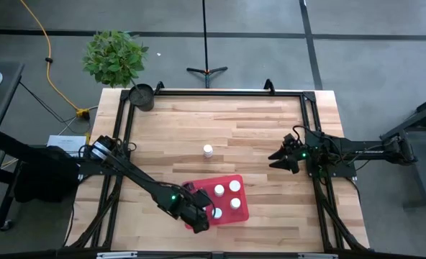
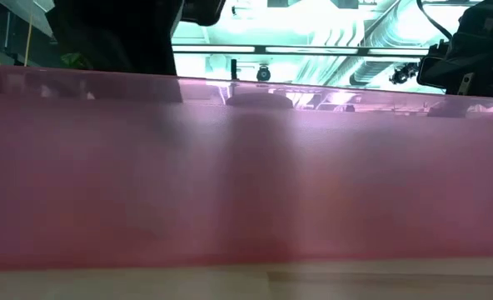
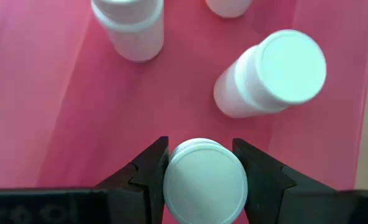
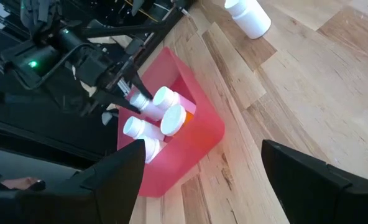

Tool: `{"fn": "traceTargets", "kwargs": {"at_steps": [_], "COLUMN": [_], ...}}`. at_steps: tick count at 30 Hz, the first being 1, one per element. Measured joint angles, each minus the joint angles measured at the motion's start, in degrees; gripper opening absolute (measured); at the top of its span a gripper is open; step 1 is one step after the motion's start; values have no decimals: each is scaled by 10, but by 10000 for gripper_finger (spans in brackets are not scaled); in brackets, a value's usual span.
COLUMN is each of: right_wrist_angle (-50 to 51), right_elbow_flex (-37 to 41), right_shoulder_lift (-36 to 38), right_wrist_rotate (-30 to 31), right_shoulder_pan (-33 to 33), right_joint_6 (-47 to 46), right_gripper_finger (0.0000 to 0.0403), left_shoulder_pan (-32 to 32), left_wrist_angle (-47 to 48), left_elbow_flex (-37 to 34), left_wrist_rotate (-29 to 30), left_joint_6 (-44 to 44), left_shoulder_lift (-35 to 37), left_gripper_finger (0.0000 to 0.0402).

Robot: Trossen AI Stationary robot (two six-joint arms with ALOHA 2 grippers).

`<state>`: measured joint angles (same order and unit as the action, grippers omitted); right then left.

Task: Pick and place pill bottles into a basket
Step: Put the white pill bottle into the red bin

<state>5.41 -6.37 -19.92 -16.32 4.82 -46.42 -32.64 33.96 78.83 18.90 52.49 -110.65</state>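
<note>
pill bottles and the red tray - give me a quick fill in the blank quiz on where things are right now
1. The left gripper is shut on a pill bottle directly above the ____ tray.
2. The number of pill bottles standing on the bare table outside the tray is ____; see the lone bottle.
3. The right gripper holds ____, waiting off to the side of the table.

Missing words: red; one; nothing

The left arm reaches diagonally to the lower centre of the high view, its left gripper (image 1: 201, 218) clamped tight. The right arm waits at the right edge, its right gripper (image 1: 278, 157) spread apart.
</note>
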Motion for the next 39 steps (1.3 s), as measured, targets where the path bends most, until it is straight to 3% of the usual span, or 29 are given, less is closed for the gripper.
{"fn": "traceTargets", "kwargs": {"at_steps": [16,23,28,39], "right_wrist_angle": [-1,-1,-1,-1], "right_elbow_flex": [0,0,0,0], "right_shoulder_lift": [0,0,0,0], "right_wrist_rotate": [4,3,3,3], "right_shoulder_pan": [0,0,0,0], "right_joint_6": [-1,1,2,4], "right_gripper_finger": [312,312,312,312], "left_shoulder_pan": [0,0,0,10], "left_wrist_angle": [-29,-11,19,96], "left_elbow_flex": [7,36,47,128], "left_wrist_rotate": [-27,-38,-32,-28], "left_joint_6": [-5,-27,-27,-40], "left_shoulder_lift": [-13,-16,-16,-16], "left_gripper_finger": [192,336,392,351]}}
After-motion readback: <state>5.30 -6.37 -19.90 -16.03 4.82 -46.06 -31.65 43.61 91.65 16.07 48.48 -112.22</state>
